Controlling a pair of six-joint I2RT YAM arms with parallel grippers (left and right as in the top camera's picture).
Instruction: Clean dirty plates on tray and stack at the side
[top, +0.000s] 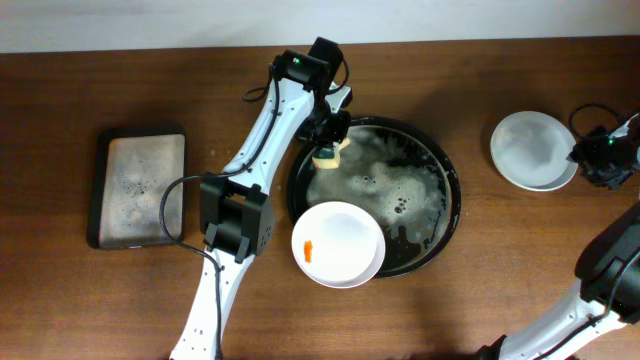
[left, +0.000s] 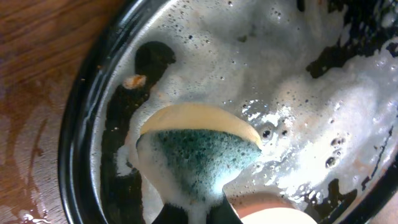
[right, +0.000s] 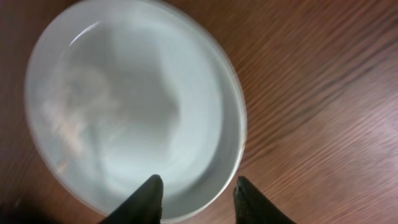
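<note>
Pinching a yellow sponge with a green scouring face (top: 330, 154), the left gripper (top: 331, 142) has its fingers pressed against the sponge's sides and holds it down in the upper left part of the large round black tray with a raised rim (top: 452, 196). The left wrist view shows the sponge (left: 199, 155) soaked and lathered, its green face turned toward the camera, with white foam and bubbles over much of the tray floor and a small orange scrap (left: 134, 81) lying near the tray's rim (left: 74, 155). A round white shallow plate (top: 345, 240) sits at the lower left of the tray, overlapping its rim, with a small orange smear (top: 309, 250) near the plate's left edge. A second round white plate (top: 530, 150) lies on the brown wooden table (top: 100, 90), well apart from the tray on the right. The right gripper (top: 592, 157) is at this plate's right edge; in the right wrist view its two dark fingers (right: 149, 196) stand spread, with the plate's rim (right: 199, 186) showing between them and nothing pinched. A small rectangular dark tray with a grey lining (top: 140, 185) lies on the table to the left.
</note>
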